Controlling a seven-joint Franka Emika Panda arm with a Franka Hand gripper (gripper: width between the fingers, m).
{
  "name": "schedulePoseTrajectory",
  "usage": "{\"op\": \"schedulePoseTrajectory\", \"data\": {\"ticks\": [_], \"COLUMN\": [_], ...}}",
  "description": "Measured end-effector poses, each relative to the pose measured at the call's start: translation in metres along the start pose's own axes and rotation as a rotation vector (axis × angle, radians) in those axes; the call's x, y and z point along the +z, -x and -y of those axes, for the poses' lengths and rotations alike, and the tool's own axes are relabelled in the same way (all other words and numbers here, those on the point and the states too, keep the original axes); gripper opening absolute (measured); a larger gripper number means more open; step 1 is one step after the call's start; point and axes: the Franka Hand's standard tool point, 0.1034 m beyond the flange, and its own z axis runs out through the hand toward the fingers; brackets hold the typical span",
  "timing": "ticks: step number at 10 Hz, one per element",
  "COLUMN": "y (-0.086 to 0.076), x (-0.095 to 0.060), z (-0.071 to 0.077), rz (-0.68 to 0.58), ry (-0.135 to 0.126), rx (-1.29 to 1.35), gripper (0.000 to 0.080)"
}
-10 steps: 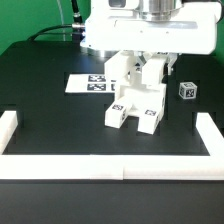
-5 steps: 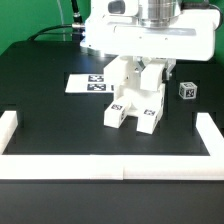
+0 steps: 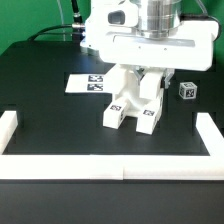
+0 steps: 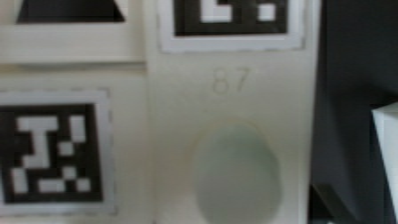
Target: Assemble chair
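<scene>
The chair (image 3: 135,100) stands partly built in the middle of the black table, white blocky pieces with black-and-white tags on its two front feet. My gripper (image 3: 148,76) hangs straight over its upper part, and the wide white hand hides the chair's top. The wrist view is filled by a white chair piece (image 4: 214,100) seen very close, with two tags, an embossed "87" and an oval recess. No finger shows there. A small loose tagged piece (image 3: 186,90) lies to the exterior view's right of the chair.
The marker board (image 3: 88,83) lies flat behind the chair, toward the exterior view's left. A long white border rail (image 3: 110,167) runs along the table's front and up both sides. Cables hang at the back.
The hand has come down toward the chair and now covers more of its upper part. The chair has shifted slightly to the exterior view's left; the loose piece has not moved.
</scene>
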Motion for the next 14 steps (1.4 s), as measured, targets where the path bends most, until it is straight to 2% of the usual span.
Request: {"op": "schedulePoseTrajectory", "data": {"ticks": [8, 9, 10, 11, 12, 14], "y": [-0.0048, -0.0048, -0.0047, -0.0046, -0.0046, -0.0045], "x": [-0.0005, -0.0004, -0.0002, -0.0001, 0.0000, 0.0001], "z": [0.0005, 0.0005, 0.0004, 0.0003, 0.0003, 0.0003], "rz": [-0.023, -0.023, -0.023, -0.023, -0.022, -0.022], "ry": [-0.005, -0.005, -0.005, -0.004, -0.004, -0.004], "rx": [-0.016, -0.016, -0.016, -0.016, -0.016, -0.016], "gripper": [0.0289, 0.0476, 0.0589, 0.0589, 0.0637, 0.0646]}}
